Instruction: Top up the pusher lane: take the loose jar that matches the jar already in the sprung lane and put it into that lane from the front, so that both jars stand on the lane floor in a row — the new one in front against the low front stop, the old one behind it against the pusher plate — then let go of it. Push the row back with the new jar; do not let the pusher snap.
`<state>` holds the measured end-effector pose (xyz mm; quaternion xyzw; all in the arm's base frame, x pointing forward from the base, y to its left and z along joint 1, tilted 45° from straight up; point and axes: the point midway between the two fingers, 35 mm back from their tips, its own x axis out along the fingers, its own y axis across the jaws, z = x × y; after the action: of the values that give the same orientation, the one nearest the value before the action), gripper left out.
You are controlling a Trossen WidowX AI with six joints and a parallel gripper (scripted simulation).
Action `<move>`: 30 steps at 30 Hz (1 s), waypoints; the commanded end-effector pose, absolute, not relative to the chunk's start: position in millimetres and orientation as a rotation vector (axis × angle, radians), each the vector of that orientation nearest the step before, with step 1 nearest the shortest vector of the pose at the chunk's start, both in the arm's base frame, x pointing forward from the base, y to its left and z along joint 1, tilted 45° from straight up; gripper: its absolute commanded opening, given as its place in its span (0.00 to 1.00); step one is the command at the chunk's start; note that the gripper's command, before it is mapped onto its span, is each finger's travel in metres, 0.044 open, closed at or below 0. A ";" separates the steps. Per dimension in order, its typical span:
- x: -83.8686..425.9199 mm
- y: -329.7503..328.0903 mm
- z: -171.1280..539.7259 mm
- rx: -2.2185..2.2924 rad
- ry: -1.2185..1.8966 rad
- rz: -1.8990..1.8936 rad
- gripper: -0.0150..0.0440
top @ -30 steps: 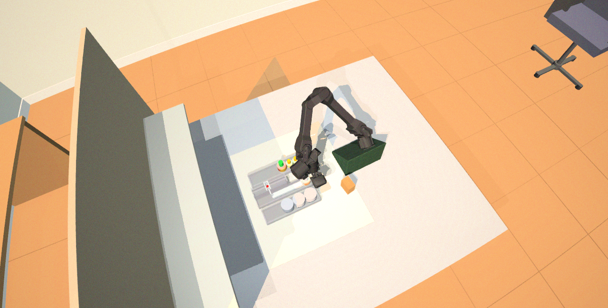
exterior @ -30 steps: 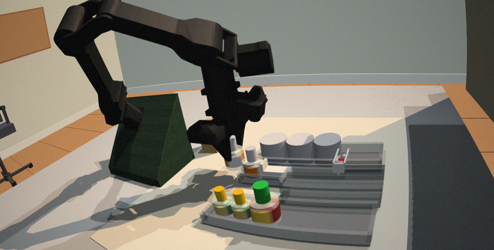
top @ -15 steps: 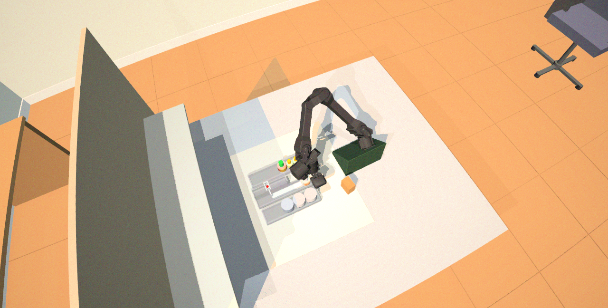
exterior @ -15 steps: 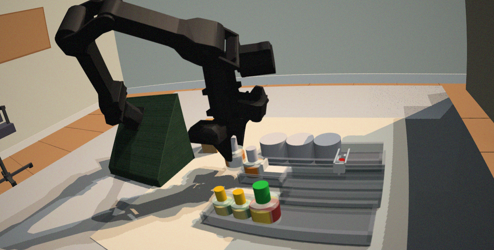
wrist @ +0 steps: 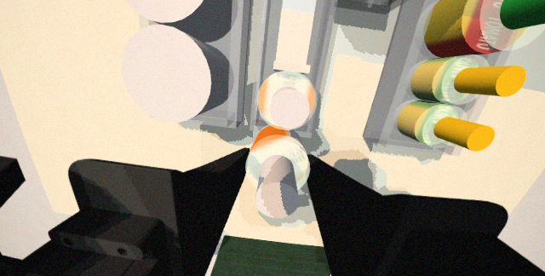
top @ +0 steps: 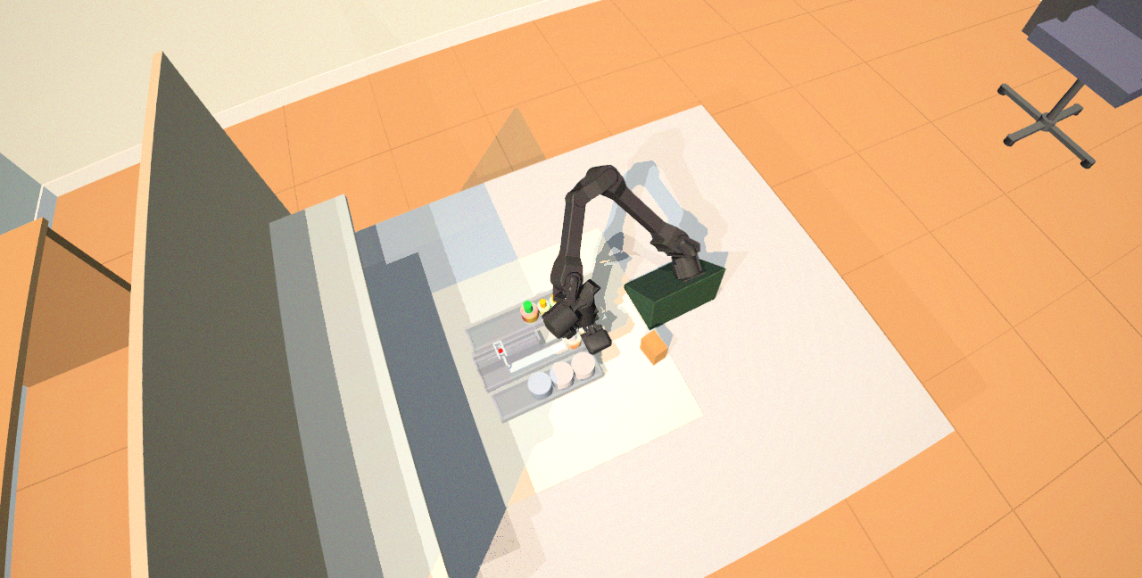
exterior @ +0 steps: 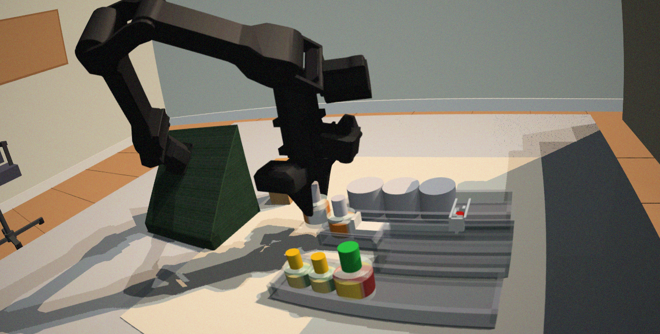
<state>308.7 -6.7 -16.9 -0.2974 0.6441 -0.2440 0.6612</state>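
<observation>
I'm gripping a glassy, orange-banded jar (exterior: pixel 318 215) (wrist: pixel 278 157) in the closed gripper (top: pixel 583 334) (exterior: pixel 317 200) (wrist: pixel 278 157); it's leaning slightly, just outside the clear plastic lane (top: pixel 488 384) (exterior: pixel 350 238) (wrist: pixel 316 33). Its round-capped twin (top: pixel 573 341) (exterior: pixel 340 221) (wrist: pixel 286 100) is standing inside. Smooth tubs (top: pixel 562 374) (exterior: pixel 400 196) (wrist: pixel 166 73) are sitting alongside, while the lane is running toward the desk's (top: pixel 798 415) (exterior: pixel 461 138) (wrist: pixel 51 140) dark-shaded edge.
</observation>
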 end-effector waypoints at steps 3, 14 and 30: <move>321.2 -4.2 -13.7 -0.661 1.426 -0.554 0.25; 325.1 -3.6 -13.2 -0.661 1.426 -0.554 0.25; 330.7 -2.8 -12.2 -0.661 1.426 -0.554 0.25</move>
<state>319.8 -5.6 -16.2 -0.2955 0.6439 -0.2445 0.6620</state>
